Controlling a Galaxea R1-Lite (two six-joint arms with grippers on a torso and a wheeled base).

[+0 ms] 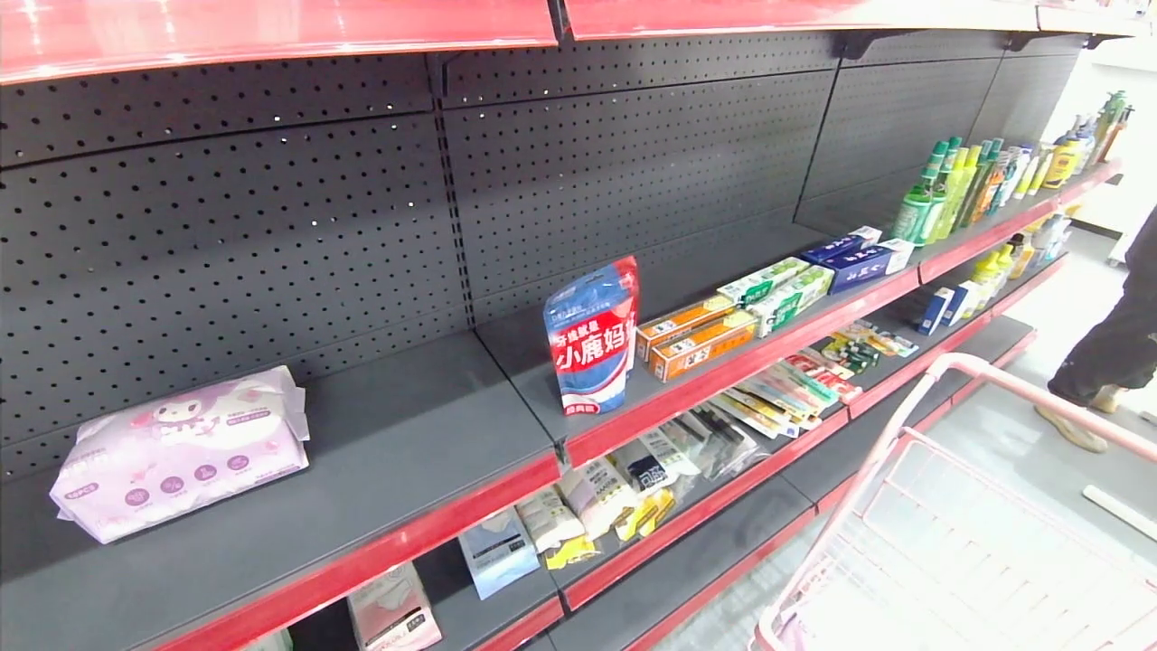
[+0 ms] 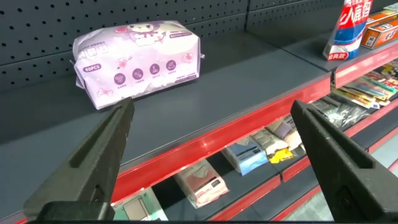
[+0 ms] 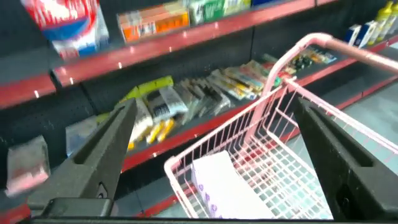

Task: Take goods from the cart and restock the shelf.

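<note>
While L gripper gapes, wipes set back from shelf lip

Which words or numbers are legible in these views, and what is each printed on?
"80PCS": on the purple wipes pack, left wrist view.
"小鹿妈": on the red band of the blue pouch, head view; a further character curves out of sight.
Too small or blurred to read: print on the orange boxes, green bottles and lower-shelf packets.
</note>
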